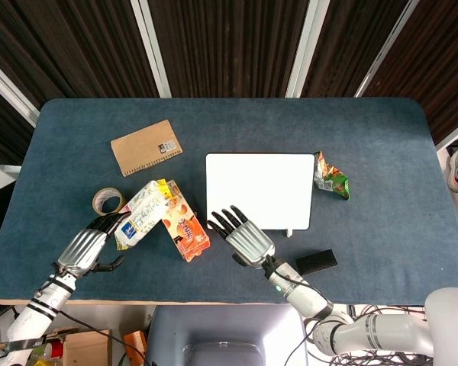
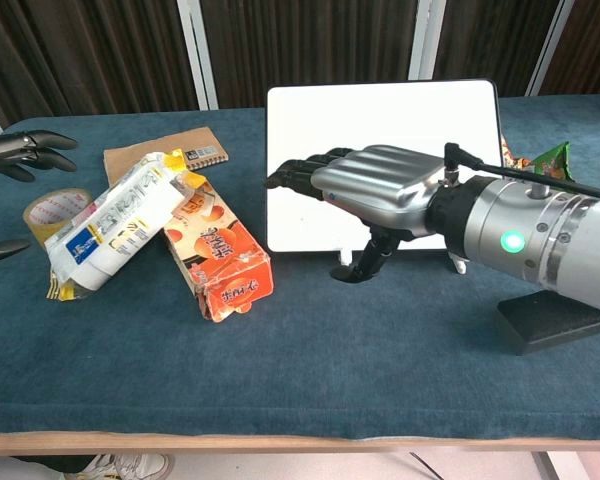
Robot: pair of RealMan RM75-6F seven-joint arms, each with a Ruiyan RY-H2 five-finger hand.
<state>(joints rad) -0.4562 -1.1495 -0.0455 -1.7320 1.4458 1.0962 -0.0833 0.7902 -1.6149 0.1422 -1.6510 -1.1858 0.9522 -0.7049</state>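
Lower left of the head view: left hand (image 1: 84, 248) with fingers (image 1: 107, 223) apart, tips touching or just beside the white snack bag (image 1: 143, 213); contact unclear. Bag's long axis runs diagonally, lower left to upper right, leaning on the orange box (image 1: 185, 225). Tape roll (image 1: 108, 202) just above the hand. Right hand (image 1: 244, 236) at lower centre, fingers (image 1: 227, 221) spread, holding nothing, over the white board's (image 1: 259, 187) lower left corner. Notebook (image 1: 146, 147) upper left, green wrapper (image 1: 330, 177) right of the board, black block (image 1: 315, 261) lower right, all on the table (image 1: 237, 122).
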